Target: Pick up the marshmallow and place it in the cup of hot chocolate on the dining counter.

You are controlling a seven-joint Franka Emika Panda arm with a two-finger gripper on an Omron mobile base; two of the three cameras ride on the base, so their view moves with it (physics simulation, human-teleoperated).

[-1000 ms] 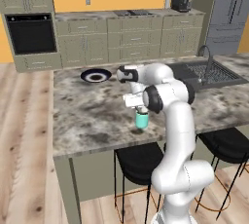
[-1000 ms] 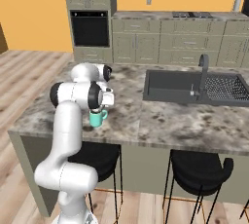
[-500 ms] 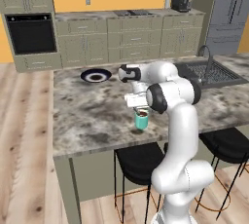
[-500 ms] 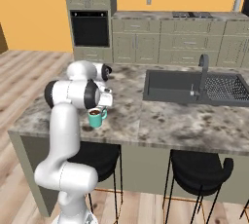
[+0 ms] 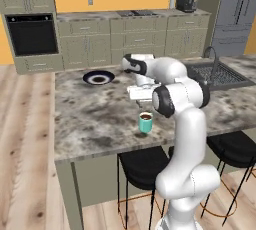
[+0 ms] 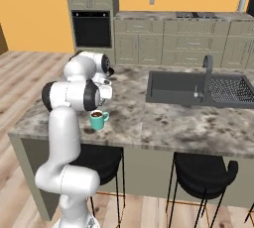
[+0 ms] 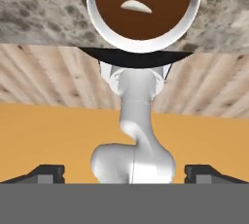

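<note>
In the hand view the gripper (image 7: 124, 172) is standing with its two dark tips far apart at the lower left and lower right of the frame, nothing between them, so it is released and empty. At the top centre of that view the cup of hot chocolate (image 7: 143, 11) is showing its pale rim and brown liquid, and a small white sliver, the marshmallow (image 7: 136, 6), is floating in the upper middle of the liquid, mostly sunk.

In the left base view the teal cup (image 5: 145, 122) is sitting just right of centre on the dining counter (image 5: 90, 116), near its front edge, with the arm's hand hanging just above and behind it. In the right base view the same cup (image 6: 98, 119) is standing left of centre, its handle pointing right.

Judging from this, the placing step is finishing: the marshmallow is lying in the drink and the fingers are letting go. The next move is probably calling for a straight lift away from the cup, keeping the open tips clear of the rim so the mug is not being tipped.
</note>
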